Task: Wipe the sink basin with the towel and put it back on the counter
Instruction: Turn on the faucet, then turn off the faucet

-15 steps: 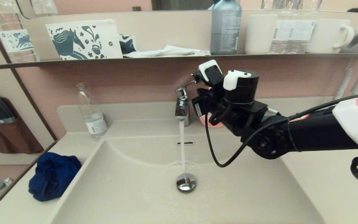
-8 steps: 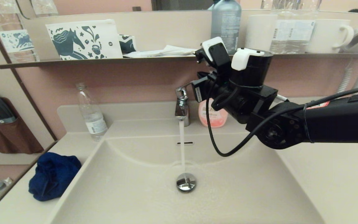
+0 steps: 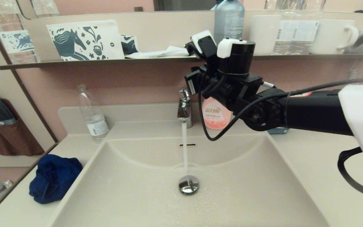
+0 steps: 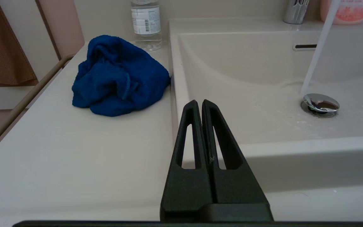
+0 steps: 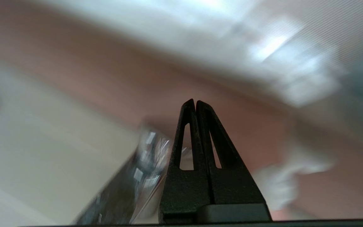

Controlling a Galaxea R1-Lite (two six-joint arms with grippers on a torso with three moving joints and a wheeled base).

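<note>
Nearest, the left gripper point(image 4: 199, 102) hangs low at the front edge of the counter point(image 4: 74, 151), its two black fingers pressed flat together and holding nothing; it points over the front left corner of the sink basin point(image 4: 263, 63). Just beyond its tips the basin's left rim runs straight away from it, with bare counter on the left of that rim and the basin's sloping floor on the right.

Further along that rim the blue towel point(image 3: 54, 177) lies crumpled on the counter point(image 3: 320, 164), its near side touching or all but touching the basin edge. Behind it stands a clear water bottle point(image 3: 93, 115), near the back left corner of the basin.

Inside the basin, the chrome drain plug point(image 3: 188, 184) sits in the middle of the floor, and a thin stream of water point(image 3: 184, 148) falls onto it from the faucet point(image 3: 184, 107). The overflow slot point(image 3: 187, 145) shows in the back wall, just beside the stream.

Beyond that, the right arm reaches in from the right, held high across the back of the basin, its wrist above the faucet and just below the dark shelf point(image 3: 106, 61). The right gripper point(image 5: 193, 101) has its fingers closed on each other, empty, with the faucet's chrome just beside them. A pink soap bottle point(image 3: 216, 115) stands behind the arm at the counter's back edge.
</note>
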